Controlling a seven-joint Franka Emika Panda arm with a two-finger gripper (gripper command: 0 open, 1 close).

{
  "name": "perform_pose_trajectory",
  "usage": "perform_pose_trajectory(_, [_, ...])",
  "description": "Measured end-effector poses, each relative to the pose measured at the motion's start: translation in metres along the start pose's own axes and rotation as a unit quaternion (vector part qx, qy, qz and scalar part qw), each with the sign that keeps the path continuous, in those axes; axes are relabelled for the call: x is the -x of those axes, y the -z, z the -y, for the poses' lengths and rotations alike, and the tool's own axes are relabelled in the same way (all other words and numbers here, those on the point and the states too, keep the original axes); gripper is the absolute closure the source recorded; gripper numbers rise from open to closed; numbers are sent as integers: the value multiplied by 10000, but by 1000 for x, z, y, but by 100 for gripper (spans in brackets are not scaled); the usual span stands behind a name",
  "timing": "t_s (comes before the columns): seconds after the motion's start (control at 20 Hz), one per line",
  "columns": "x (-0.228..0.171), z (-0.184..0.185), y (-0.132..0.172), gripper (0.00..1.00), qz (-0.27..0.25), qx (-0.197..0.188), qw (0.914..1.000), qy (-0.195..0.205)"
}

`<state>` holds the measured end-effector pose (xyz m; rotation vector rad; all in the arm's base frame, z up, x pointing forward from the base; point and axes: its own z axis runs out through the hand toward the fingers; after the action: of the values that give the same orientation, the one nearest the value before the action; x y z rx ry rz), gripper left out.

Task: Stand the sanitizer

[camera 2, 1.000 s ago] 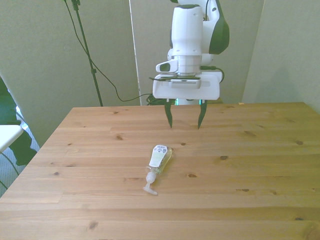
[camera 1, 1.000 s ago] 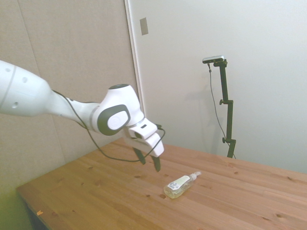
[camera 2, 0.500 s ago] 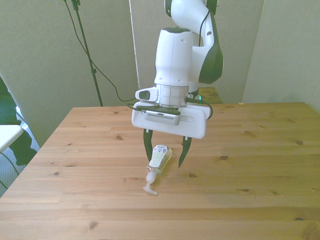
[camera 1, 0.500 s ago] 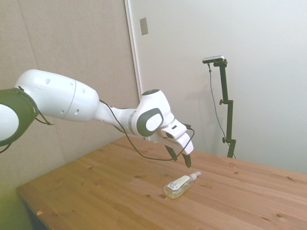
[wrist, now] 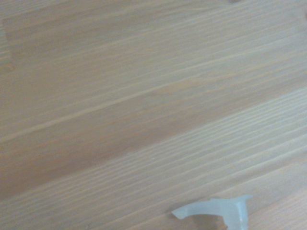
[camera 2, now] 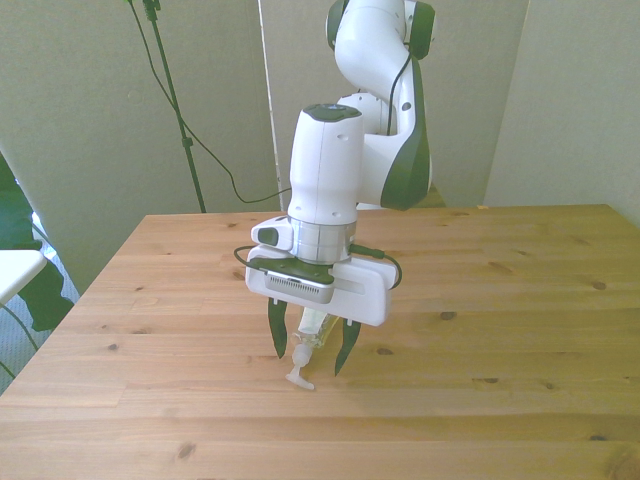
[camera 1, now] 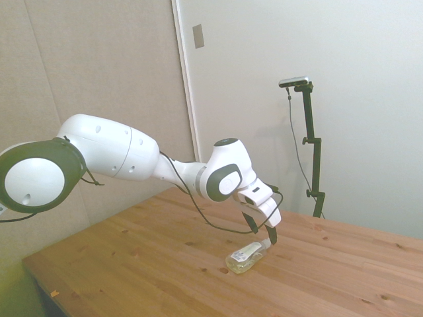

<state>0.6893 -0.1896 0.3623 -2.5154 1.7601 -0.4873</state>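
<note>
Wooden table (camera 2: 520,300) bears the work; the white arm (camera 1: 112,155) reaches low over it, with the gripper (camera 2: 310,352) pointing down and its two dark fingers (camera 2: 277,333) spread apart, holding nothing. The sanitizer (camera 1: 246,256) lies flat on its side directly beneath the gripper, its neck between the spread fingers with no contact visible. Its white nozzle cap (wrist: 218,211) points out past the fingertips, resting on bare wood.
</note>
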Motion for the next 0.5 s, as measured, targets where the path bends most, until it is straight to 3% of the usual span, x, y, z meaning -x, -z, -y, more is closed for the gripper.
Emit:
perform_pose_trajectory(0.1, [-3, -1, -4, 0, 1, 12, 10000, -26])
perform_pose_trajectory(0.15, [-5, -2, -6, 100, -2, 20, 10000, -32])
perform_pose_trajectory(0.5, [-10, -4, -14, 100, -3, 54, 10000, -20])
